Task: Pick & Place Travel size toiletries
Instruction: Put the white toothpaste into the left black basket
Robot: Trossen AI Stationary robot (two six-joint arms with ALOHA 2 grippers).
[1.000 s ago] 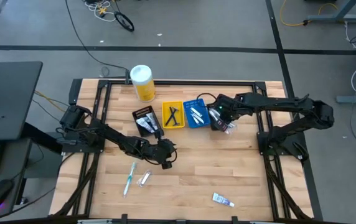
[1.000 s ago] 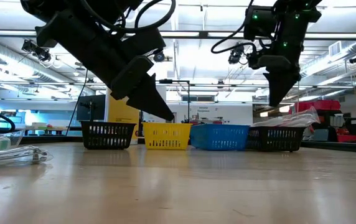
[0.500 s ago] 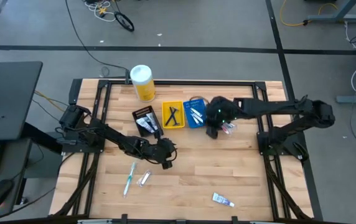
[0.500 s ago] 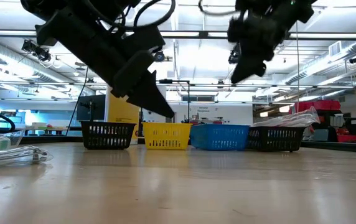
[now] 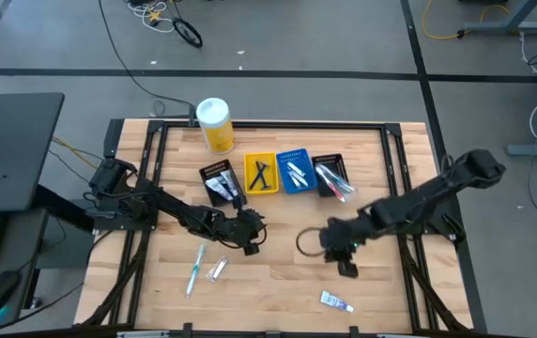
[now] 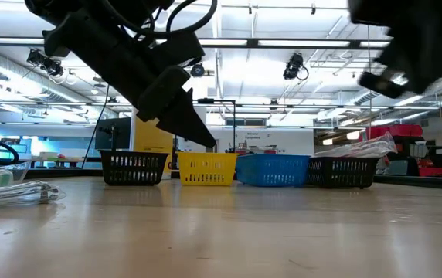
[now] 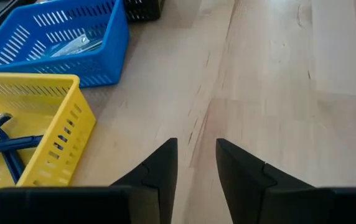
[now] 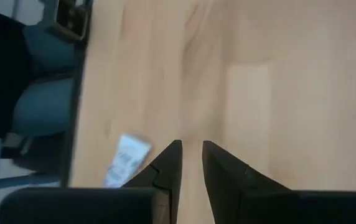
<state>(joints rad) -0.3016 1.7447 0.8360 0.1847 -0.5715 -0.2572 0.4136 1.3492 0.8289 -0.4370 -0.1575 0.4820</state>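
Note:
A white tube with print (image 5: pixel 336 301) lies flat near the table's near edge, and it also shows in the right wrist view as the tube (image 8: pixel 125 160). A teal toothbrush (image 5: pixel 194 269) and a small clear packet (image 5: pixel 218 270) lie flat at near left. Pink toothbrushes (image 5: pixel 336 181) rest in the rightmost black bin. My right gripper (image 5: pixel 345 269) (image 8: pixel 192 149) hovers just on the far side of the tube, open by a narrow gap and empty. My left gripper (image 5: pixel 251 246) (image 7: pixel 196 146) hangs over the table's middle, open and empty.
A row of bins stands across the far middle: black bin (image 5: pixel 220 181), yellow bin (image 5: pixel 261 174), blue bin (image 5: pixel 295 170), black bin (image 5: pixel 329 162). A yellow canister with a white lid (image 5: pixel 215 123) stands at far left. Bare wood lies between the two grippers.
My right gripper has swung away from over the rightmost black bin toward the table's near edge and now hangs close to the white tube. The pink toothbrushes stay in that bin.

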